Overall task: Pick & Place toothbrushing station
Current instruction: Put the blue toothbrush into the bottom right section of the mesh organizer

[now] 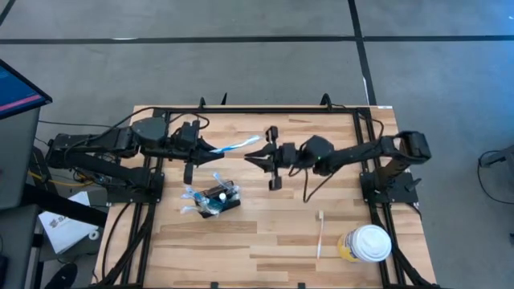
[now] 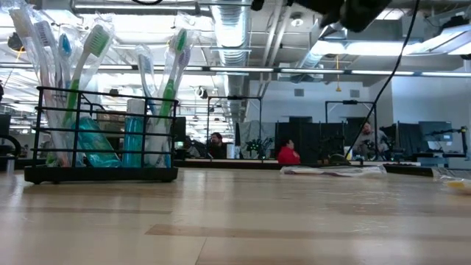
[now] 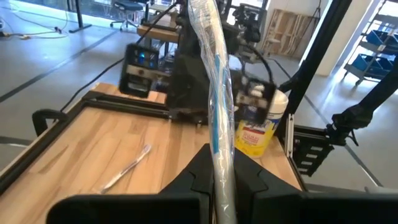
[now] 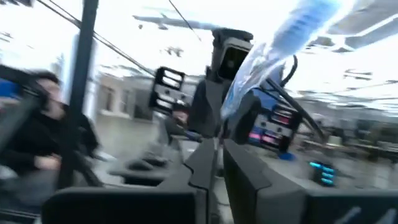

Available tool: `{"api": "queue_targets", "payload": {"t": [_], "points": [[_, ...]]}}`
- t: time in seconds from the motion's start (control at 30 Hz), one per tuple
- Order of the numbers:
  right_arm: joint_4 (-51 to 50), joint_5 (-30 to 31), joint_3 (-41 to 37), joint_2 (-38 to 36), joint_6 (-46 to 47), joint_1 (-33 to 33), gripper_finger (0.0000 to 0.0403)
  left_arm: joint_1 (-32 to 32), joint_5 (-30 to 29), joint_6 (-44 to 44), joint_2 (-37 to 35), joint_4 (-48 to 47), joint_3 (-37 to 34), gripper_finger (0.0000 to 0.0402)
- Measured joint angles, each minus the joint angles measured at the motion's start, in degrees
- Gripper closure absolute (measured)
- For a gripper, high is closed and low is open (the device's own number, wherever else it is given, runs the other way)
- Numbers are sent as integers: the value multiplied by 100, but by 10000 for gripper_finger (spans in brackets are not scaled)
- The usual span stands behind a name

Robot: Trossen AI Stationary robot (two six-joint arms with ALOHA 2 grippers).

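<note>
Wrapped toothbrush [image 3: 217, 106] sits pinched in the left gripper [image 1: 215, 148], pointing toward 3 o'clock at the right gripper [image 1: 255, 157]; can't tell if that one's holding. Toothbrushing station [image 1: 218, 198] lies around 6 o'clock of the left gripper, so left's nearer.

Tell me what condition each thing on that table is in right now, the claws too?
Left gripper: shut on the wrapped toothbrush.
Wrapped toothbrush: held above the table, reaching toward the right gripper.
Right gripper: at the toothbrush's tip; grip unclear.
Holder box: on the table, filled with wrapped toothbrushes.
Loose toothbrush: lying flat on the table.
White-lidded cup: upright, lid on.
</note>
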Motion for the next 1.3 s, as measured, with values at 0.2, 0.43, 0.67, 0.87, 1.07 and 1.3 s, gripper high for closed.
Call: {"api": "queue_targets", "payload": {"t": [0.2,0.43,0.67,0.87,1.07,1.3], "points": [[424,-1512,6,4,750,-528,340,0,0,146,36,140,0,393],[585,-1610,7,2,720,-560,282,0,-1,259,132,348,-4,392],[600,-1164,124,2,722,-564,202,0,-2,380,298,493,1,391],[588,-1118,230,2,722,-562,174,-2,-284,445,445,596,-2,390],[585,-1115,280,2,724,-521,192,0,-319,557,651,733,4,390],[609,-1115,280,2,770,-505,258,-2,-391,651,767,825,1,390]]}}
